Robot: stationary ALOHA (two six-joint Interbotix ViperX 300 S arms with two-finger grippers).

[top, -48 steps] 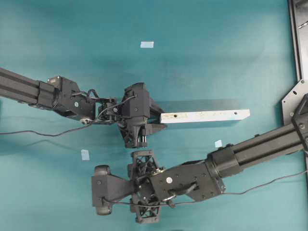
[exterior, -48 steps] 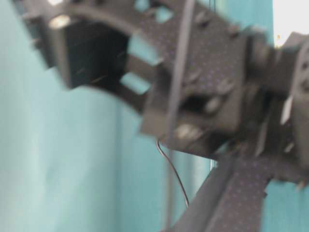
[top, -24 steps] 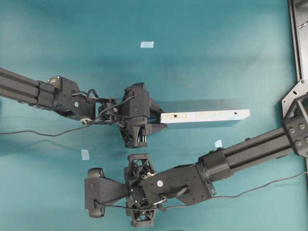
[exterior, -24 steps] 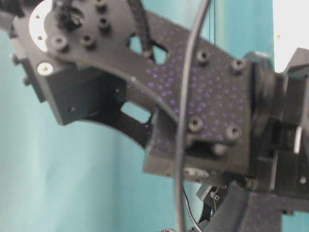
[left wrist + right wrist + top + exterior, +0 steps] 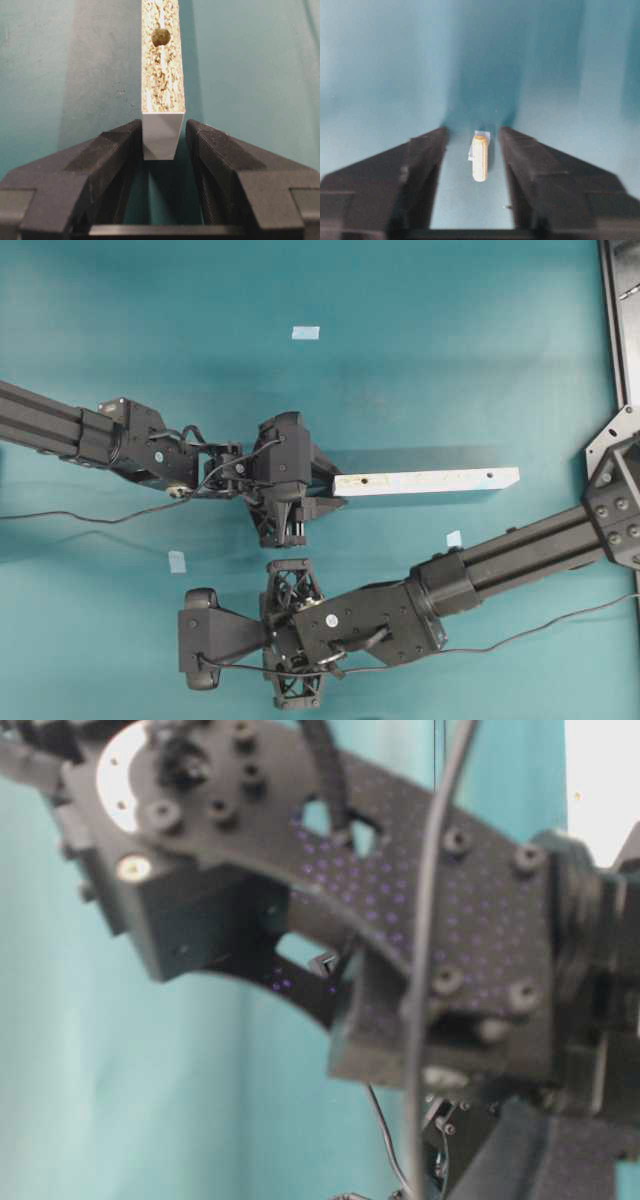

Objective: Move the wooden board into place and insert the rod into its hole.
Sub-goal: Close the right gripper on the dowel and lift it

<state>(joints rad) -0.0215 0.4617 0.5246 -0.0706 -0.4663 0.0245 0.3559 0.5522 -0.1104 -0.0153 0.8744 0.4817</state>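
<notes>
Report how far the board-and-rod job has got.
Done: the left gripper is clamped on one end of the wooden board, held on edge with a hole facing up. In hand: the right gripper straddles the rod, which lies on the table beside a tape square; gaps show on both sides, so it is not gripped yet. Left: grasp the rod, carry it over, insert it.

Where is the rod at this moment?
In the right wrist view, the rod lies on the teal table between the right gripper's two fingers with a gap on each side, its far end on a small pale-blue tape square.
</notes>
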